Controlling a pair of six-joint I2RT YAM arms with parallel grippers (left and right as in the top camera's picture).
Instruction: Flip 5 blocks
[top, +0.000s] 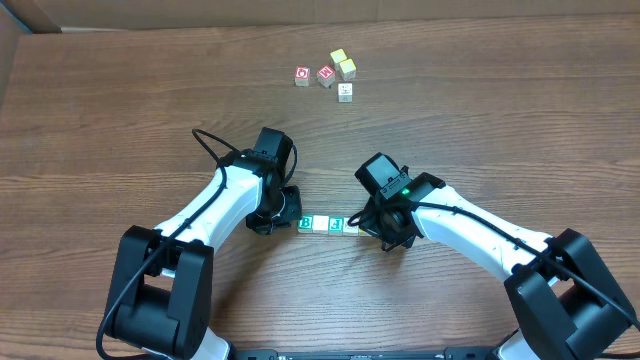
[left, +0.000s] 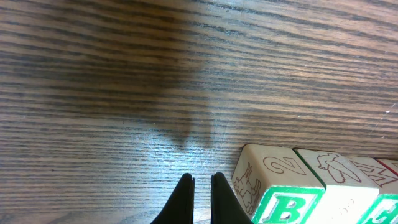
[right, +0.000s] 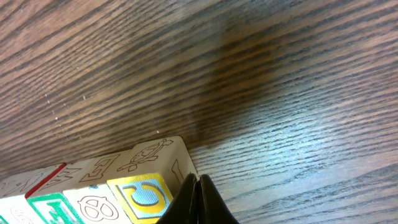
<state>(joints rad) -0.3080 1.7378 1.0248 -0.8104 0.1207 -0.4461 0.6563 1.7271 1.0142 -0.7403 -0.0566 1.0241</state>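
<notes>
Five pale blocks lie in a short row (top: 330, 224) between my two grippers. In the left wrist view the nearest block (left: 280, 190) shows a green B, and more (left: 339, 183) follow to its right. My left gripper (left: 202, 196) is shut and empty, just left of the B block. In the right wrist view the end block (right: 146, 186) shows a yellow-framed C, with a green-printed block (right: 50, 208) further left. My right gripper (right: 198, 199) is shut, its tips against that end block's side. In the overhead view the left gripper (top: 292, 217) and right gripper (top: 370, 228) flank the row.
At the far side of the table lie two red-printed cubes (top: 302, 76) (top: 326, 74). Beside them are a yellow-topped cube (top: 338, 57), a pale cube (top: 347, 68) and a white one (top: 345, 91). Both arms reach in from the near edge.
</notes>
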